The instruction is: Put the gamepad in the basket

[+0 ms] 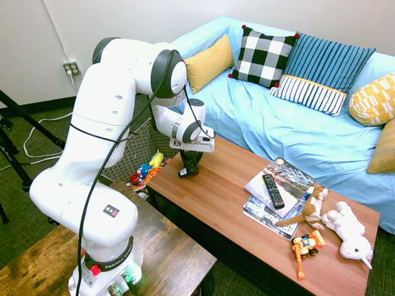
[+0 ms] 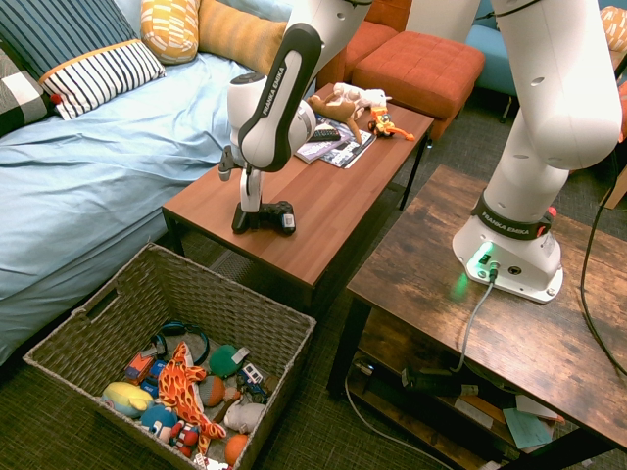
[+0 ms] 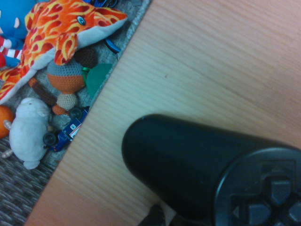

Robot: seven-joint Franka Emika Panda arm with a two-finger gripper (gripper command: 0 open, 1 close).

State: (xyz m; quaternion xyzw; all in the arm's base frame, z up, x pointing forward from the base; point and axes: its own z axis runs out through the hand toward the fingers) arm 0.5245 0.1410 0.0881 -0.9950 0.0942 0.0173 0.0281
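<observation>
The black gamepad (image 2: 274, 217) lies on the wooden coffee table (image 2: 333, 196) near its end, above the basket. My gripper (image 2: 245, 223) stands upright over it, shut on one horn of the gamepad (image 1: 189, 168), which still touches the tabletop. Up close in the wrist view, the gamepad (image 3: 202, 179) shows one horn and its direction pad. The big woven wicker basket (image 2: 230, 282) sits on the floor just below the table's end and holds several toys. Part of the basket (image 1: 133, 151) shows behind the arm in the first exterior view.
Magazines with a slim black remote (image 1: 273, 190) lie mid-table, with plush animals (image 1: 349, 231) and an orange toy (image 1: 307, 245) at the far end. A blue-covered sofa (image 1: 290, 132) runs along the table. A dark wooden table (image 2: 509, 333) bears the arm.
</observation>
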